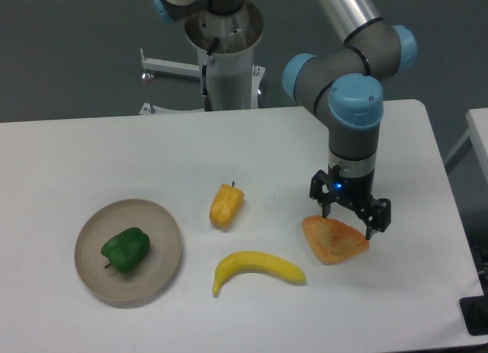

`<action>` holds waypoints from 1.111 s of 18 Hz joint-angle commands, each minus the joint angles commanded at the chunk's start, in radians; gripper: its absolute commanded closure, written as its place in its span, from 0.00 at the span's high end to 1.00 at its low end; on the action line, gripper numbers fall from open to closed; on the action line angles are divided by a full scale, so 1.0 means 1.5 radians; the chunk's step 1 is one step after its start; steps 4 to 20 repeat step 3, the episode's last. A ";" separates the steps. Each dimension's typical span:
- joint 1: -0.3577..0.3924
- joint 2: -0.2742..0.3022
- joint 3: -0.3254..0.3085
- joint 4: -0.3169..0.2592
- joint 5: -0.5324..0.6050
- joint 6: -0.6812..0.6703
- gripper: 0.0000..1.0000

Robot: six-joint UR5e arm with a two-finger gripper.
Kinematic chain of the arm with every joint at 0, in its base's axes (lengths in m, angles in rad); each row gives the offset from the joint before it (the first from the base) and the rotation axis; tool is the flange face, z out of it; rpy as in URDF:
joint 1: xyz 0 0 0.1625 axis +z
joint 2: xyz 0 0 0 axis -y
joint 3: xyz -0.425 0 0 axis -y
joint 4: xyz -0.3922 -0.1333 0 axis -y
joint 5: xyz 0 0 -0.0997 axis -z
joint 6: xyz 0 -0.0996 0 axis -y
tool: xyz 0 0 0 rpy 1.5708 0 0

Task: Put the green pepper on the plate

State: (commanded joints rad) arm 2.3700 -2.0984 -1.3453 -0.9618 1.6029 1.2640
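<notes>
The green pepper [126, 249] lies on the round beige-grey plate [160, 280] at the front left of the table. My gripper [349, 220] is far to the right of the plate, pointing down with its fingers spread high above a toast-like orange slice [334, 240]. It is open and holds nothing.
An orange-yellow pepper [226, 204] lies mid-table. A yellow banana [258, 268] lies in front of it. The robot's base column [226, 56] stands at the table's back edge. The table's right edge is close to the gripper.
</notes>
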 joint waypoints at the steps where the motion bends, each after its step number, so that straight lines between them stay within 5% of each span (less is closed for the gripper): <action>1: 0.002 -0.004 0.000 0.002 0.000 0.000 1.00; 20: 0.011 -0.007 0.007 0.000 -0.001 0.002 1.00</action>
